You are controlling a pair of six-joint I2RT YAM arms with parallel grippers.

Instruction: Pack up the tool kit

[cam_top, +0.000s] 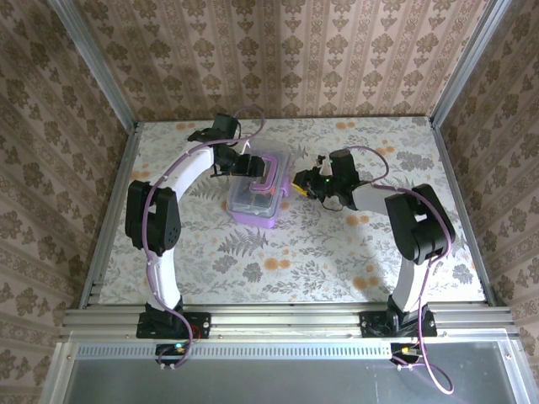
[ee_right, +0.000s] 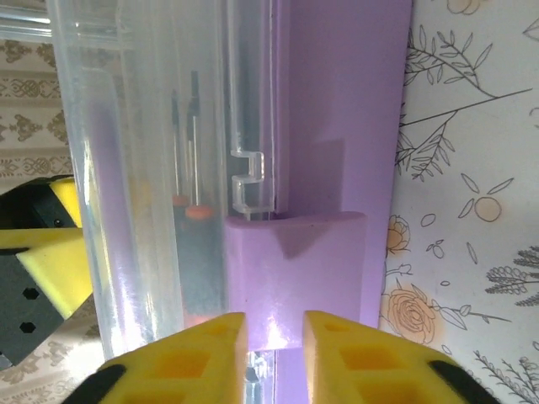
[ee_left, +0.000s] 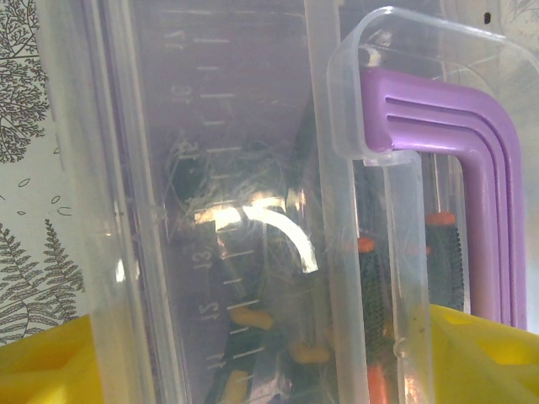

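Observation:
The purple tool kit box (cam_top: pixel 253 204) with its clear lid (ee_left: pixel 227 126) and purple handle (ee_left: pixel 484 177) sits mid-table. Through the lid I see screwdrivers (ee_left: pixel 369 286) with black-and-orange handles lying inside; their shafts and handles (ee_right: pixel 199 252) also show in the right wrist view. My left gripper (cam_top: pixel 236 162) (ee_left: pixel 261 345) is at the box's left side, yellow fingers (ee_left: pixel 42 362) wide apart, one at the left edge and one by the handle. My right gripper (cam_top: pixel 301 181) (ee_right: pixel 274 328) is at the box's right side, its tips almost together against the purple latch (ee_right: pixel 295 269).
The floral table (cam_top: pixel 295 261) stretches open in front of the box and to both sides. Wallpapered walls with metal frame posts (cam_top: pixel 93 76) close in the back and sides. Both arms reach in from the near edge.

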